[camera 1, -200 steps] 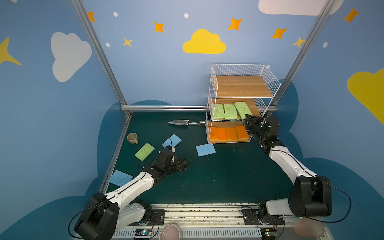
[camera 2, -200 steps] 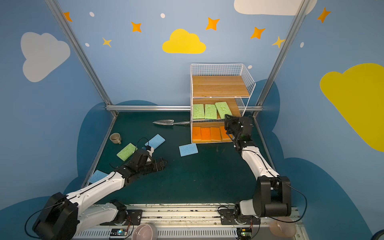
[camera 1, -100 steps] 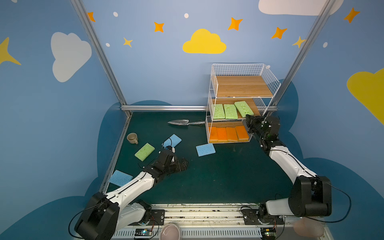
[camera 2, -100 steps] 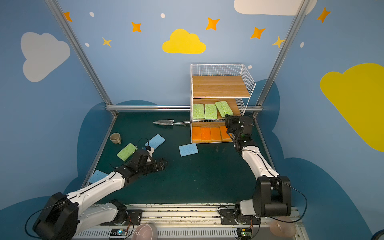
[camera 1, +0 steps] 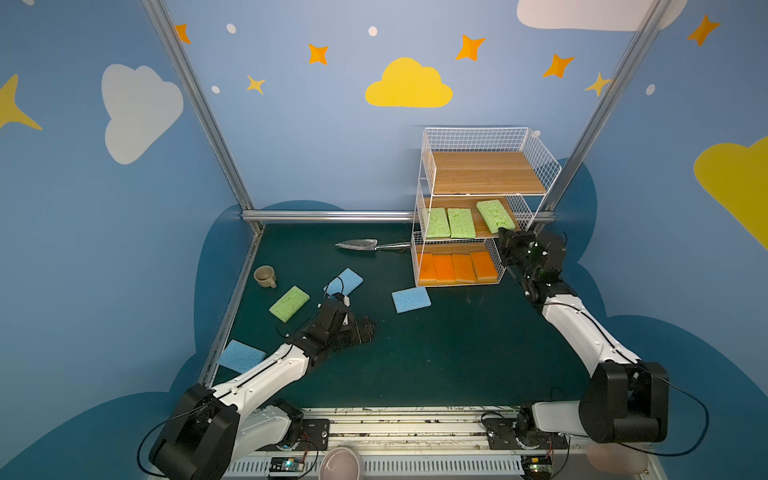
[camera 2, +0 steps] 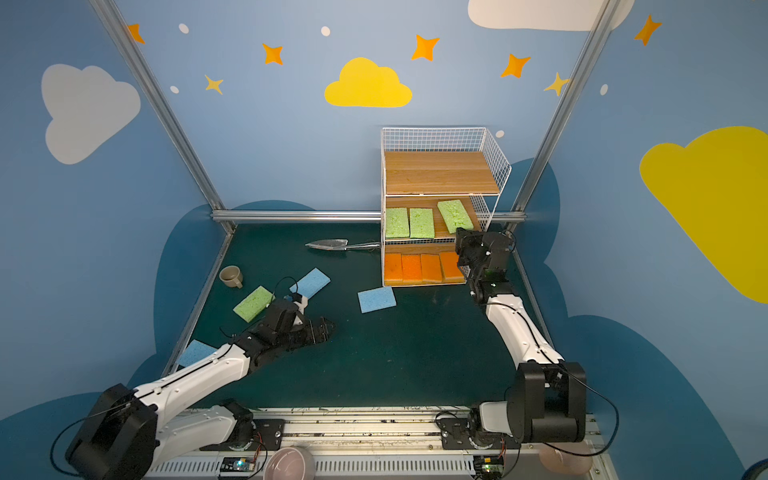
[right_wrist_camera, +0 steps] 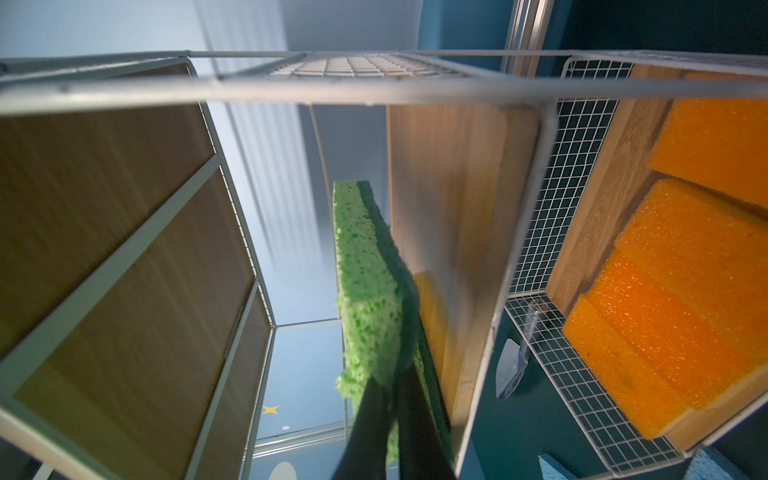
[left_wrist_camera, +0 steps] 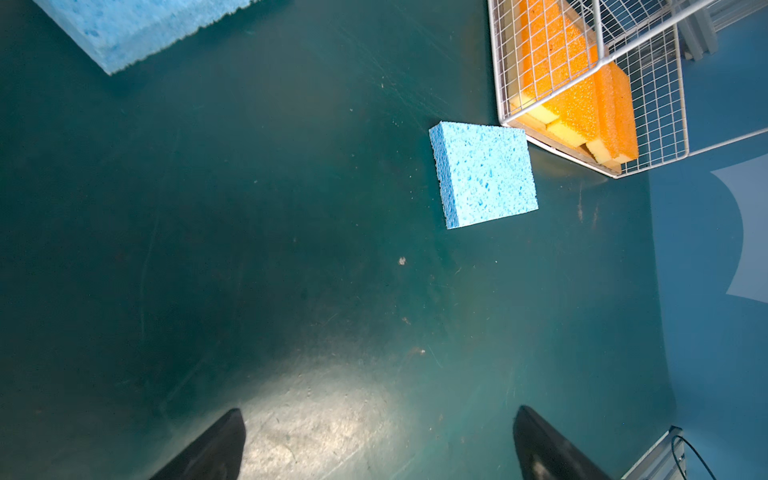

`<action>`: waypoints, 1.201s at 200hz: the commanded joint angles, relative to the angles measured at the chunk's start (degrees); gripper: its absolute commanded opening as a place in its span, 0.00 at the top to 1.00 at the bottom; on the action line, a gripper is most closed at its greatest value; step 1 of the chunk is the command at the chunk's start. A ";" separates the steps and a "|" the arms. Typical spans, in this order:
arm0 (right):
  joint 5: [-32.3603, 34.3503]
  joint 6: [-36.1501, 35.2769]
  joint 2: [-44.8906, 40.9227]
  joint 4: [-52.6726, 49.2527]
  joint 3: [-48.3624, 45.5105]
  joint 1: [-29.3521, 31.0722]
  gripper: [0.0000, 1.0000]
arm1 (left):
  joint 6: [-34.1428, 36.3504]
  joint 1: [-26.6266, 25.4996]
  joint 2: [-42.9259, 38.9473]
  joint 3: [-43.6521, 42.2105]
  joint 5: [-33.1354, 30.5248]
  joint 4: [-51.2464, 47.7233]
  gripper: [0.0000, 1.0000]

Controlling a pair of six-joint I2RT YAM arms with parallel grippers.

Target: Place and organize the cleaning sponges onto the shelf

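Jaws of right gripper (right_wrist_camera: 390,399) clamp green sponge (right_wrist_camera: 365,282); left gripper (left_wrist_camera: 378,444) gapes wide.

Two slim arms with white shells and bulky black joint housings, bolted to black base plates on a silver rail. Thin black cables looping off shoulders and wrists. Black left gripper (camera 1: 365,330) with tapered, pointed fingers (left_wrist_camera: 208,449); black right gripper (camera 1: 503,237), small green lights on its wrist.
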 commanded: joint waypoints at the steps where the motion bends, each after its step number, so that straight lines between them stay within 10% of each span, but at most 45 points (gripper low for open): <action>1: 0.55 -2.61 -0.86 -2.13 2.45 0.89 1.00 | 0.05 0.20 -0.25 -0.34 0.23 0.26 0.00; 240: 4.24 -4.53 -1.12 -4.67 2.79 0.28 1.00 | 0.41 0.21 -0.33 -0.34 0.15 -0.01 0.00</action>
